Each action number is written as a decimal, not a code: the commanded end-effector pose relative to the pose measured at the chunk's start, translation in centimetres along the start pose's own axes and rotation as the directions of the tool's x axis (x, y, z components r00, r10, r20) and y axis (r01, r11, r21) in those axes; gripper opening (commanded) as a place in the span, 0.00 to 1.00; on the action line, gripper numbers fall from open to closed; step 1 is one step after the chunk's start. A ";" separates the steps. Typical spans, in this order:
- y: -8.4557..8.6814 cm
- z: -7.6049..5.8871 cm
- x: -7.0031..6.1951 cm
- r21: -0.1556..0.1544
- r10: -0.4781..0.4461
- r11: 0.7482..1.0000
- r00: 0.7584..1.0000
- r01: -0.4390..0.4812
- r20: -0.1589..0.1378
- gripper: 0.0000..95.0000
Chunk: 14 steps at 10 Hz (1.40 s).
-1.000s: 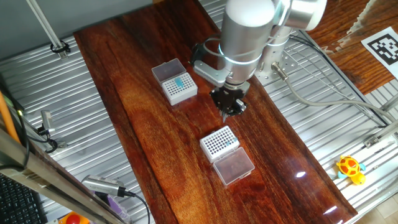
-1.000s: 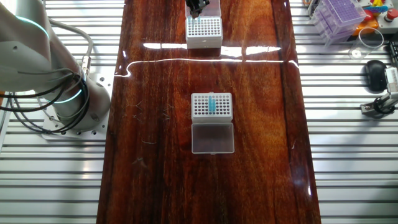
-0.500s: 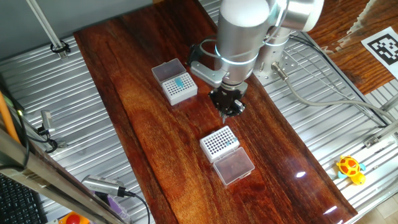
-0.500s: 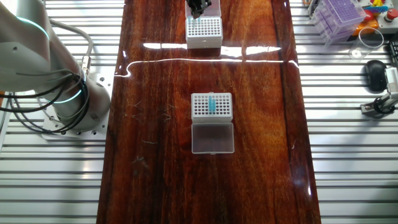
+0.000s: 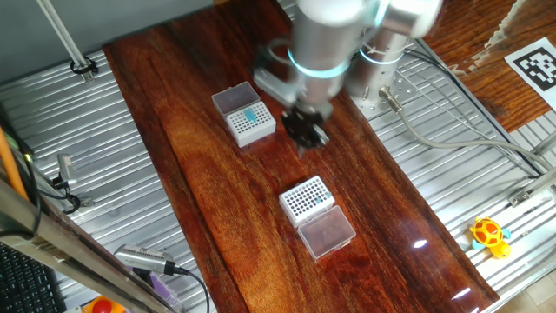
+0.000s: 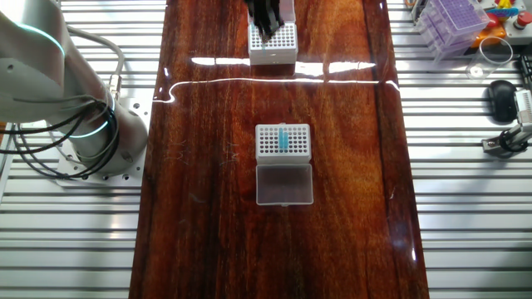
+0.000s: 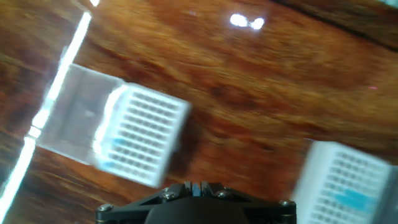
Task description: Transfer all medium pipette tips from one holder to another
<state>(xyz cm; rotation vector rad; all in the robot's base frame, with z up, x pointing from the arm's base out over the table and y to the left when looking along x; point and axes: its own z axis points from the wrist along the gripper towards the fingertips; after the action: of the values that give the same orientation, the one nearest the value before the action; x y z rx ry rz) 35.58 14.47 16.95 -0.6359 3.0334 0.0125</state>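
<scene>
The white rack at the back left holds the medium pipette tips, a short teal strip in its hole grid. A second white rack stands nearer, with its clear lid open. My gripper hangs blurred above the wood between the two racks, closer to the second one. In the hand view both racks show, the teal-filled one at right and the other at left. My gripper shows only its finger bases, close together around a bluish sliver.
Both racks stand on a dark wooden board flanked by ribbed metal table. The arm's base and cables sit at one side. A purple tip box and a yellow toy lie off the board.
The gripper has swung quickly away from the nearer rack towards the rack with the teal tips, and now blurs. Neither rack has moved.
</scene>
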 end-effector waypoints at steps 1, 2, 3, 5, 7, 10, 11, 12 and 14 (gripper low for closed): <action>-5.1 -1.0 1.8 -0.032 -0.168 0.985 0.986 0.168 -0.009 0.00; -5.1 -1.1 1.9 -0.045 -0.169 0.985 0.986 0.168 -0.002 0.00; -5.1 -1.1 1.9 -0.045 -0.159 0.986 0.987 0.158 -0.003 0.00; -5.1 -1.1 1.9 -0.034 -0.071 0.997 0.997 0.070 -0.009 0.00; -5.1 -1.1 1.9 -0.024 0.006 1.000 1.000 -0.006 -0.011 0.00; -8.3 -1.3 1.1 -0.019 -0.024 1.000 1.000 0.024 -0.006 0.00; -10.3 -1.6 0.6 -0.018 -0.042 0.999 0.999 0.042 -0.008 0.00; -11.7 -1.9 0.1 -0.019 -0.050 0.999 0.999 0.050 -0.009 0.00; -13.8 -2.2 -0.5 -0.018 -0.064 0.998 0.998 0.064 -0.002 0.00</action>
<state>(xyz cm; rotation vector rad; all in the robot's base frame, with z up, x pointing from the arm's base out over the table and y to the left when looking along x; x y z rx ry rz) 41.59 1.87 19.16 -0.6792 3.0331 0.0166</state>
